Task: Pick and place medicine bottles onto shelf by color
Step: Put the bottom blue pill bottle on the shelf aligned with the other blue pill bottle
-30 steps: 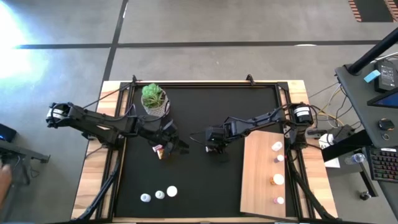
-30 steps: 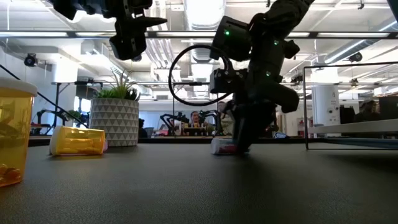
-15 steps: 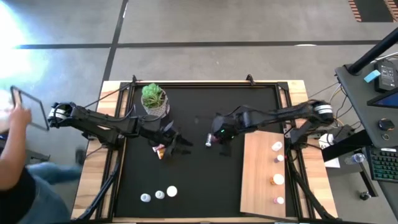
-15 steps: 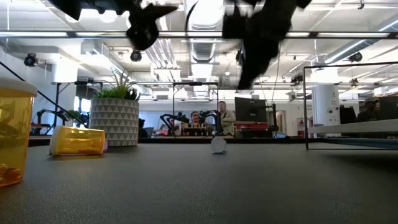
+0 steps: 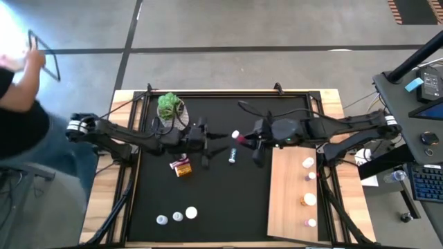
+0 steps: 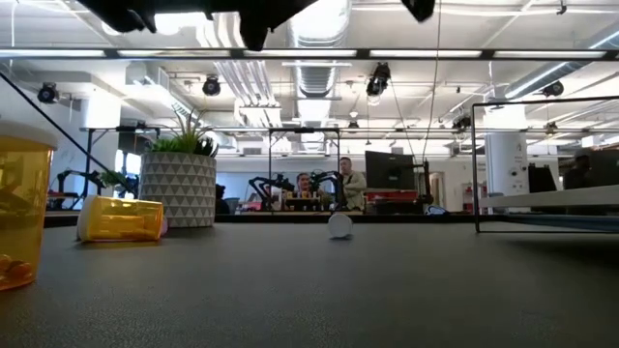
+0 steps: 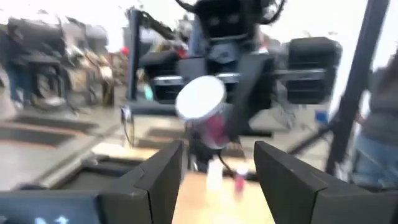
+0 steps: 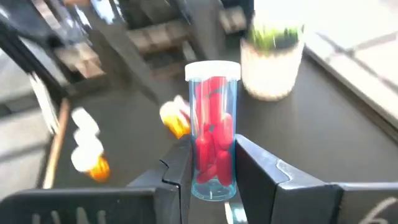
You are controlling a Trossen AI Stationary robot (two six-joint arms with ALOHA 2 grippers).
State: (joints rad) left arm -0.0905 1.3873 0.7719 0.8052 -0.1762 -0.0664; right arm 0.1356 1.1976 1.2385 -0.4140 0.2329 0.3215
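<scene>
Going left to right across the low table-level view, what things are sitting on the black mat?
Amber bottle standing at the left edge → amber bottle lying on its side → potted plant → small white-capped bottle lying farther back, near the middle → shelf edge at the right.

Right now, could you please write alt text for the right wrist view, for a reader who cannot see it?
The right gripper holds a clear medicine bottle of red pills with a white cap, upright between its two dark fingers. Beyond it on the black mat are a potted plant and blurred orange bottles.
</scene>
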